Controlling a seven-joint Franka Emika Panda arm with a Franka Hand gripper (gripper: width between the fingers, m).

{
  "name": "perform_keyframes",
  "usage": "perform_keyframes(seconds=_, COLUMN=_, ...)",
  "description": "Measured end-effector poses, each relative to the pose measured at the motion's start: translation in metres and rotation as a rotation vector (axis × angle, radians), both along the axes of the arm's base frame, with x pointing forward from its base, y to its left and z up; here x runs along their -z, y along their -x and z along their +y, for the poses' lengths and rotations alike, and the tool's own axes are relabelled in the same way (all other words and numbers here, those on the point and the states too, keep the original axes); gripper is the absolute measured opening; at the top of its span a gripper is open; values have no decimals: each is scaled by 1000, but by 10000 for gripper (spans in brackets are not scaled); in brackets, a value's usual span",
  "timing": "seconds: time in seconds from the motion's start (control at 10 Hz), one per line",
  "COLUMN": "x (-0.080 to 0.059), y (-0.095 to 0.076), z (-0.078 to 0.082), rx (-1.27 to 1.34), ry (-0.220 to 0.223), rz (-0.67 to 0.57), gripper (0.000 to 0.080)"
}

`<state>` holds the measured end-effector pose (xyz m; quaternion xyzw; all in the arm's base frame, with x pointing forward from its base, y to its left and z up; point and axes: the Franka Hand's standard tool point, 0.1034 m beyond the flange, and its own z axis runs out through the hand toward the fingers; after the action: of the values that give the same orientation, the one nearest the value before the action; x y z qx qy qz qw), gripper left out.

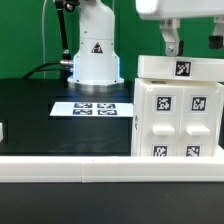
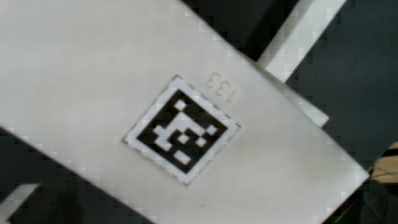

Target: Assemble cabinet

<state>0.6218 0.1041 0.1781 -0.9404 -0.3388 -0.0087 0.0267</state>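
Black tabletop [image 1: 40, 110], with a white rail [image 1: 60, 168] seen along the near edge in the exterior view. The arm's white base [image 1: 93, 55] is seen at about 12 o'clock from table centre, with dark cables trailing off behind it. The marker board [image 1: 93, 108] is laid flat on the table just in front of the base, four tags visible on it.

The cabinet [image 1: 178, 115] is placed at about 4 o'clock from the board, on the exterior view's right, upright against the rail. Tagged panels are seen on its front face, and a single tag [image 1: 183, 69] is carried on its top.

The gripper [image 1: 190, 40] is held directly above the cabinet top, apart from it; one grey finger [image 1: 171, 40] is seen clearly, the other is cut by the frame edge. The fingers are spread wide and nothing is held between them.

In the wrist view, a white surface with one tag [image 2: 185, 130] fills most of the frame, blurred, over a dark background.
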Motion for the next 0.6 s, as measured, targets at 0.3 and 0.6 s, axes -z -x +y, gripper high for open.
perform_keyframes(seconds=0.3, x=4, y=1, z=-5, rx=-223, ry=15, rz=-17, gripper=797)
perform_keyframes(seconds=0.6, x=7, y=2, z=-11, rx=-407, ry=20, rz=-26, gripper=797)
